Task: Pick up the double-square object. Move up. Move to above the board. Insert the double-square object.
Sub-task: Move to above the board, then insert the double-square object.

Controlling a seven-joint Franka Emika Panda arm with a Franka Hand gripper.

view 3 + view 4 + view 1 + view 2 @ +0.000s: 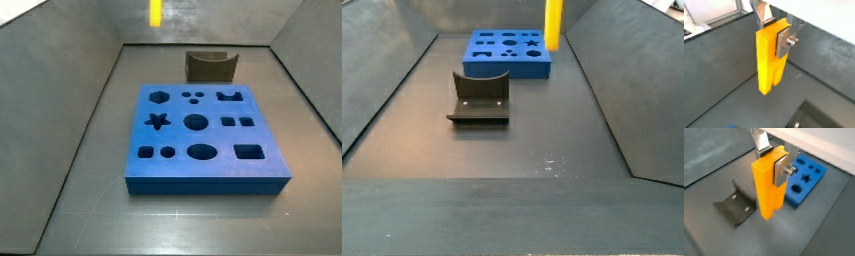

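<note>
The gripper (pixel 779 164) hangs above the dark surface (pixel 502 150), its jaws clamped on the upper end of the double-square object (pixel 768 188), which hangs upright at the centre of both wrist views, clear of the surface. In a wrist view the board (pixel 803 180) lies right of centre, beyond the bar, and the fixture (pixel 735 203) stands at left. In a side view the bar's lower end (pixel 552 25) shows at the top edge, apparently in front of the board's (pixel 509 55) right side.
</note>
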